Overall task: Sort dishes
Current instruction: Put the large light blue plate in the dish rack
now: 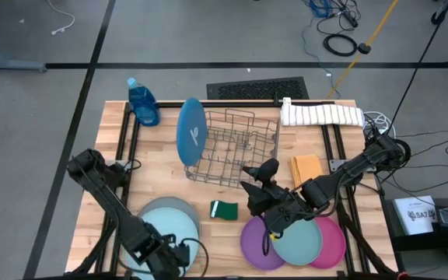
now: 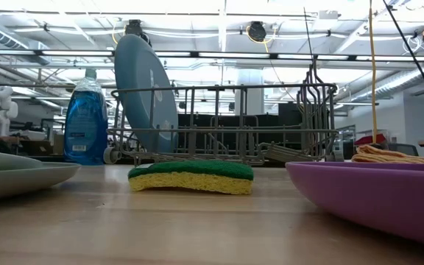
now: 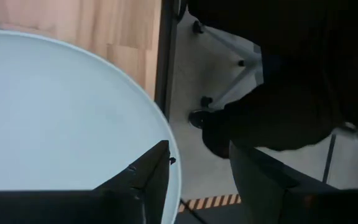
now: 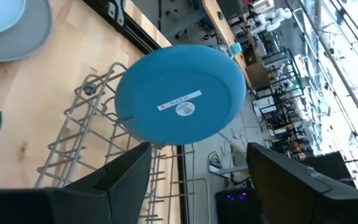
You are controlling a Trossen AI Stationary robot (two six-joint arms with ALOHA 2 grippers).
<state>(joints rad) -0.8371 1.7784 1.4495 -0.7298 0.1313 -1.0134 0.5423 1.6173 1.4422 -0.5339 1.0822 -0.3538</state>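
The deep-blue plate (image 1: pixel 192 131) stands upright in the left end of the rack (image 1: pixel 236 148). The pale-blue plate (image 1: pixel 158 236) lies at the table's (image 1: pixel 162 179) front left, where the left gripper (image 3: pixel 194 180) is opening above its rim. The right gripper (image 4: pixel 197 168), fingers spread and empty, hovers above the purple (image 1: pixel 257 245), teal (image 1: pixel 302 243) and pink (image 1: pixel 334 243) plates at the front right. A sponge (image 1: pixel 224 209) lies between.

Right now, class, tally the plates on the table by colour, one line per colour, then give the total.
Deep-blue plate, standing in the rack: 1
Pale-blue plate: 1
Purple plate: 1
Teal plate: 1
Pink plate: 1
Grey plate: 1
Total: 6
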